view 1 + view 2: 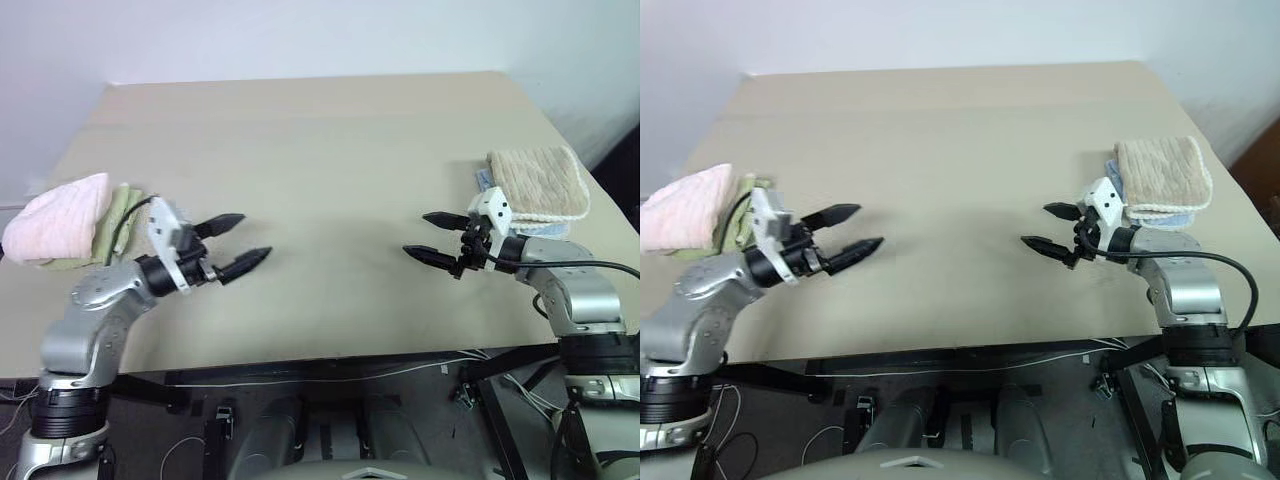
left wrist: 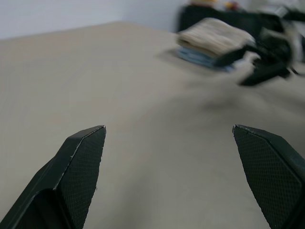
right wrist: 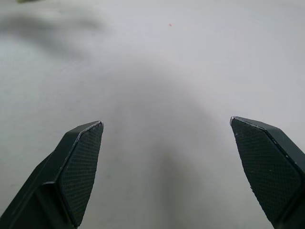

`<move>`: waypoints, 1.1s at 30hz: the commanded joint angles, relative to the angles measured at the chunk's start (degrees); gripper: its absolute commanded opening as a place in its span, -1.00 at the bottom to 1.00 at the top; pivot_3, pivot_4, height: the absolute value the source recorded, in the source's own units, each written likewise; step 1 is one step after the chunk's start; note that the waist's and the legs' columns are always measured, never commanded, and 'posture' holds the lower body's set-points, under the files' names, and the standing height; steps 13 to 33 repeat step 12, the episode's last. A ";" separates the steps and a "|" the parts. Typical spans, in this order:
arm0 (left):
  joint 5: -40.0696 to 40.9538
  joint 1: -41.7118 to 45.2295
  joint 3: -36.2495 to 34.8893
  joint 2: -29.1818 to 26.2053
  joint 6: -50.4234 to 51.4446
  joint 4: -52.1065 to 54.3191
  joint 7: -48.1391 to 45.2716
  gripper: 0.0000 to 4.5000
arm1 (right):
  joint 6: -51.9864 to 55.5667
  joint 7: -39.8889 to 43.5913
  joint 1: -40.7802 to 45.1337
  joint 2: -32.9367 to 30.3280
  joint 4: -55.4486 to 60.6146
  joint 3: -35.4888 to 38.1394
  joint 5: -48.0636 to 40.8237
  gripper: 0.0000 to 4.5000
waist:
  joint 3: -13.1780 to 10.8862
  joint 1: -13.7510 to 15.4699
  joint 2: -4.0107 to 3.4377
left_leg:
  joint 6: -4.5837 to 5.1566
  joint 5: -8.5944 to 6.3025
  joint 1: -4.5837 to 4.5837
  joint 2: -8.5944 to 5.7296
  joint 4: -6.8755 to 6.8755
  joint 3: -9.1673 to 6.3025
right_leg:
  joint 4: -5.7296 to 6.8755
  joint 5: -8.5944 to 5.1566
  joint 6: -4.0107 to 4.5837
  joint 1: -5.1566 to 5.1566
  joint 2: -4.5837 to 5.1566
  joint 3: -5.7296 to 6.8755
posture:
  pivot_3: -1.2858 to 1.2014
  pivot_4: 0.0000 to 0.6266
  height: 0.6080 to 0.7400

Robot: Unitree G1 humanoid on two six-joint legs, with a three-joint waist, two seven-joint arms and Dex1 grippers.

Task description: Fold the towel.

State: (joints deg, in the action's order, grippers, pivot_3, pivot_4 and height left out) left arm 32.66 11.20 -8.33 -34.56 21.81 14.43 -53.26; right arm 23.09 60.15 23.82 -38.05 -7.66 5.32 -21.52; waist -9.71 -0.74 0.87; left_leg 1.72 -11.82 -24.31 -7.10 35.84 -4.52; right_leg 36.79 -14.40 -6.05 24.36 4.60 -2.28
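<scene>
Both the left gripper point(image 1: 236, 245) and the right gripper point(image 1: 430, 237) are spread wide and hold nothing. The pink towel point(image 1: 58, 220) sits bunched at the table's point(image 1: 330, 150) far left edge on a green towel point(image 1: 112, 228). A grab there could pull both or knock them off.

So that's four cloths on one table point(image 1: 330, 180): one pale pink towel point(image 1: 60, 218) on one light green towel point(image 1: 117, 222) at the left edge; one beige ribbed towel point(image 1: 538, 182) on one light blue cloth point(image 1: 484, 180) at the right. Two grippers too; left gripper point(image 1: 244, 242), right gripper point(image 1: 421, 236), two black fingers each.

soft terry towel point(image 1: 58, 222), ribbed beige cloth point(image 1: 538, 182), matt table point(image 1: 330, 190)
</scene>
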 commanded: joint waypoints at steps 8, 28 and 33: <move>-6.27 2.92 2.84 0.45 -10.94 -6.50 -3.81 0.99 | 3.89 4.19 2.47 -1.13 2.68 -0.31 -3.58 1.00 | -0.03 0.15 -0.05 | 0.03 -0.01 -0.03 0.00 0.03 -0.01 | -0.11 -0.06 0.11 -0.03 0.00 0.01 | 0.03 -0.52 1.00; -6.04 1.92 1.67 0.17 -11.01 -7.02 -3.14 0.99 | 4.56 3.76 2.73 -0.95 3.21 -0.52 -3.49 1.00 | -0.03 0.19 -0.04 | 0.03 -0.01 -0.04 0.00 -0.01 -0.03 | -0.14 0.01 -0.02 -0.02 0.00 0.04 | 0.03 -0.52 1.00; -6.04 1.92 1.67 0.17 -11.01 -7.02 -3.14 0.99 | 4.56 3.76 2.73 -0.95 3.21 -0.52 -3.49 1.00 | -0.03 0.19 -0.04 | 0.03 -0.01 -0.04 0.00 -0.01 -0.03 | -0.14 0.01 -0.02 -0.02 0.00 0.04 | 0.03 -0.52 1.00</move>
